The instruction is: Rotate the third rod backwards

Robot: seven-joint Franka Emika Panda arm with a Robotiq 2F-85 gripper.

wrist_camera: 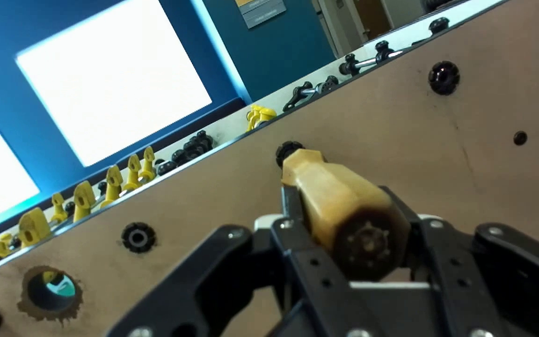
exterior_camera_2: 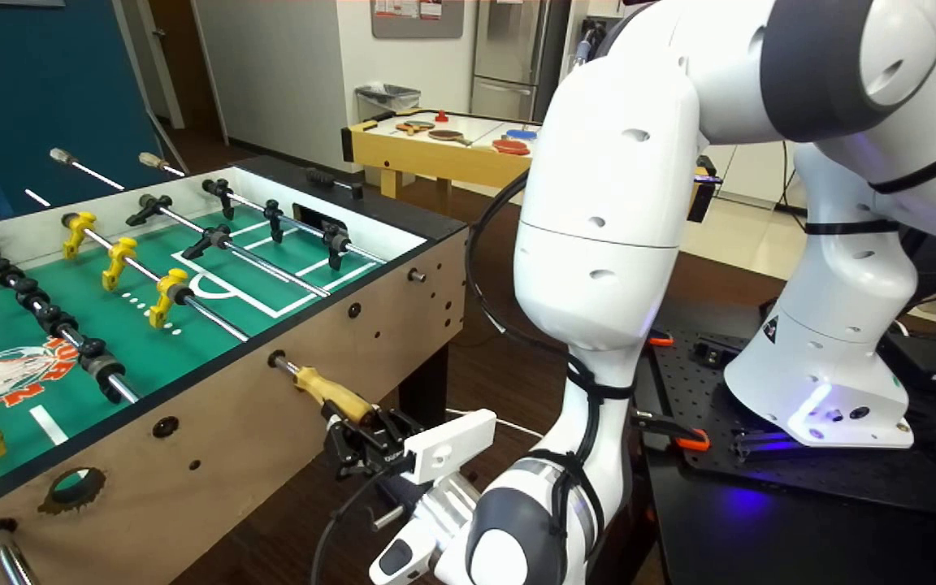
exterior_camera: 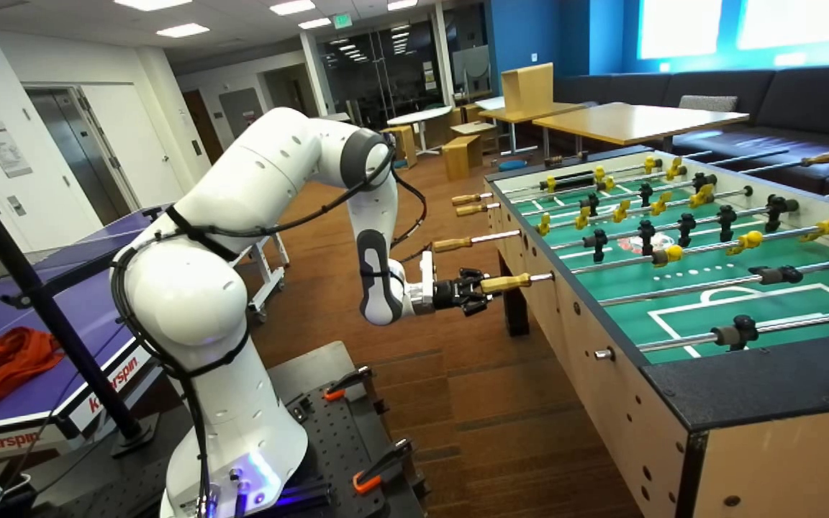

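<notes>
A foosball table [exterior_camera: 587, 338] stands beside the arm, and its side wall also shows in an exterior view [exterior_camera_2: 216, 455]. A yellowish wooden handle [exterior_camera: 506, 283] sticks out of that wall on a metal rod [exterior_camera_2: 283, 365]. The rod carries yellow figures [exterior_camera_2: 167, 296] that look tilted, and they also show in an exterior view [exterior_camera: 749, 241]. My gripper [exterior_camera: 485, 290] is shut on the handle from its outer end. In the wrist view, the fingers [wrist_camera: 339, 189] lie on both sides of the handle [wrist_camera: 344, 187], whose dark end cap faces the camera.
Another wooden handle [exterior_camera: 452, 244] sticks out beside the held one, with more handles [exterior_camera: 470, 198] farther back. A bare rod end [exterior_camera: 604, 354] pokes out of the wall nearer the table's corner. The arm stands on a black perforated base [exterior_camera_2: 704, 398].
</notes>
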